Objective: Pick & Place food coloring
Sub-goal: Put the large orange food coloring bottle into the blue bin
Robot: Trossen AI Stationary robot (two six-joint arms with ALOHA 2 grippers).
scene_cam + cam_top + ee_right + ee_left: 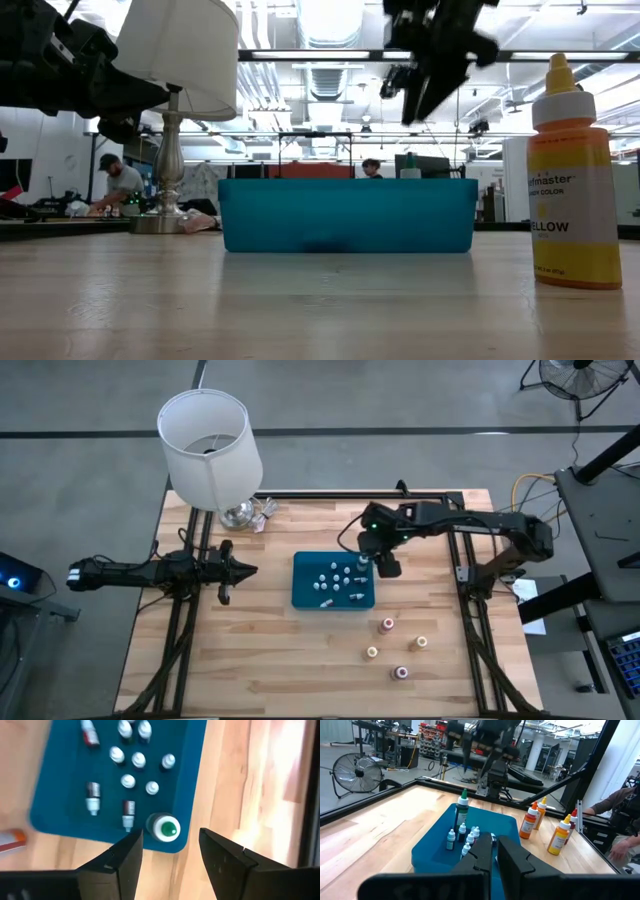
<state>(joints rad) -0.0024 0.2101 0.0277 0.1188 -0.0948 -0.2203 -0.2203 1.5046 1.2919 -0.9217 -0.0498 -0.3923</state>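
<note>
Spread right gripper (167, 852) is held over green bottle (165, 828); tray (60, 815) bottles could be toppled by drift.

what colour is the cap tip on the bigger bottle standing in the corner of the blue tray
Green: the white-rimmed cap tip of the bigger bottle in the blue tray shows best in the right wrist view.

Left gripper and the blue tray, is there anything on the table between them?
Nothing: the high view shows only bare wood between the shut left gripper and the blue tray.
</note>
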